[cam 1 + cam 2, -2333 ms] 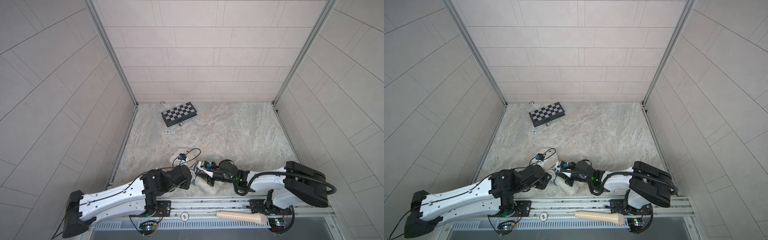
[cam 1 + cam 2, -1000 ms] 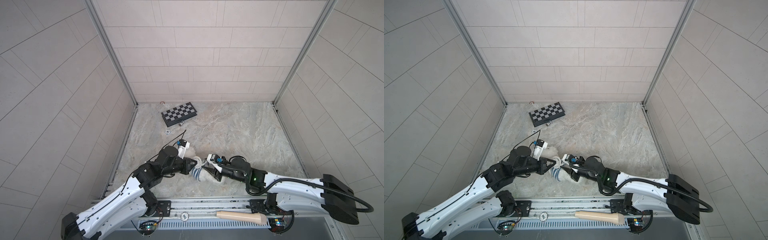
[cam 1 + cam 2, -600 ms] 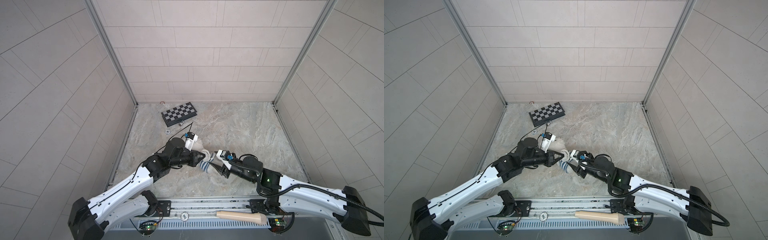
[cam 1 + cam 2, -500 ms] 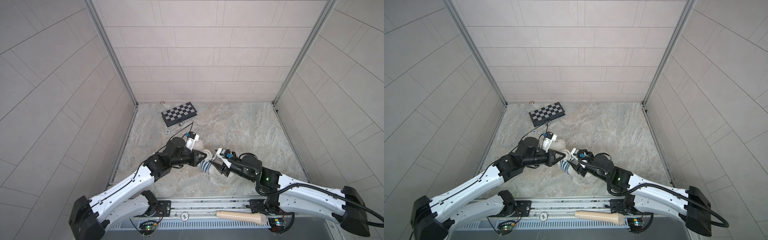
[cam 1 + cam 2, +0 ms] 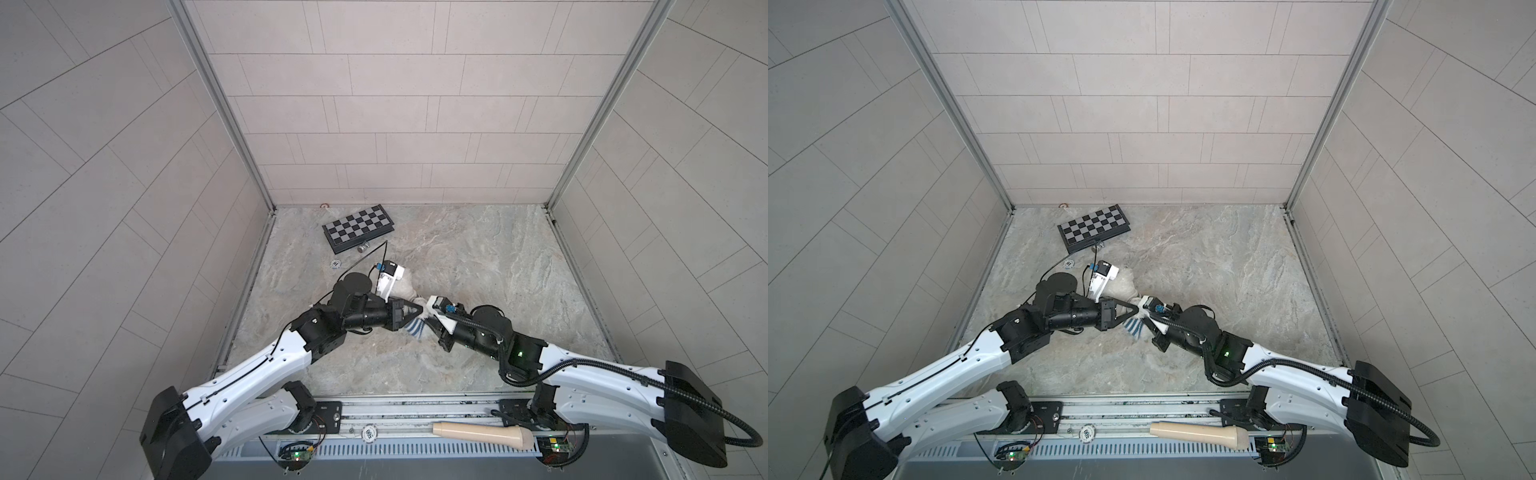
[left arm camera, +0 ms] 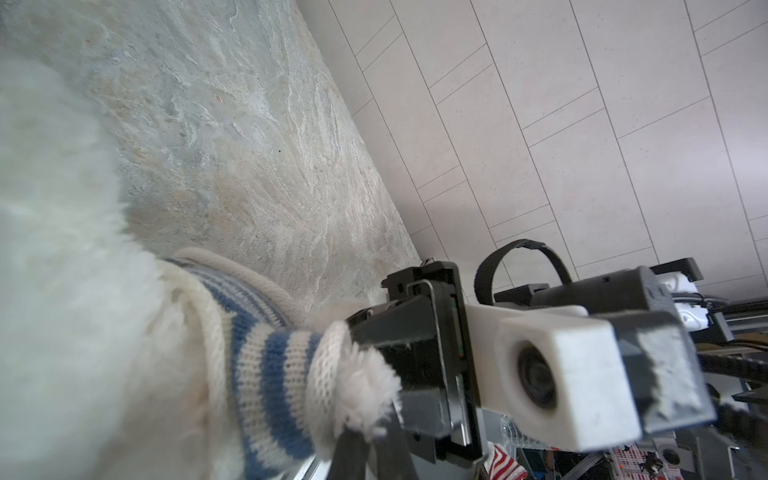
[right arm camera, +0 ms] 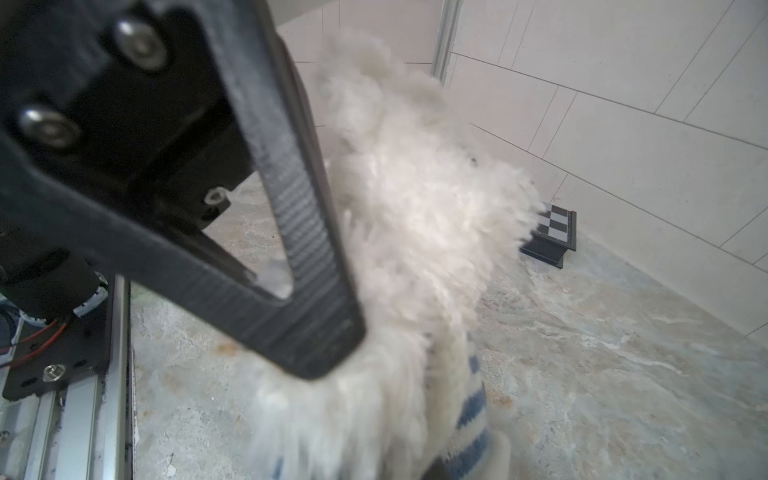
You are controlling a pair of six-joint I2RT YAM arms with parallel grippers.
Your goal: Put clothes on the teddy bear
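- Pale tiled walls (image 5: 415,124) are closing in the workspace on three sides.
- The marbled grey bench (image 5: 478,257) is lying open between them, bare across most of its right half.
- The two white-and-black arms are reaching in from the front rail and meeting a little left of the bench's middle.
- The teddy bear (image 5: 405,286) is sitting right where they meet, between the two end effectors and partly hidden under the left wrist camera in both top views. I cannot tell whether it is resting on the bench or hanging just above it.
- A chessboard (image 5: 359,226) is lying tilted at the back left, near the rear wall and apart from the bear.
- A beige cylinder (image 5: 478,432) is lying along the front rail, toward the right arm's base.
- The blue-and-white striped shirt (image 5: 413,330) is showing on the bear's front side. In the left wrist view its sleeve is wrapping one of the bear's arms, with the fluffy paw poking out of the cuff.
- The left end effector (image 5: 415,309) is clenched, its tips buried in white fur just beside the sleeve. I cannot tell whether it is pinching fur or knit.
- The right end effector (image 5: 424,321) is open beside the bear's paw at the cuff.
- A small metal piece (image 5: 363,248) is touching the chessboard's front edge.
- A tiny round disc (image 5: 335,263) is lying near it on the bench.
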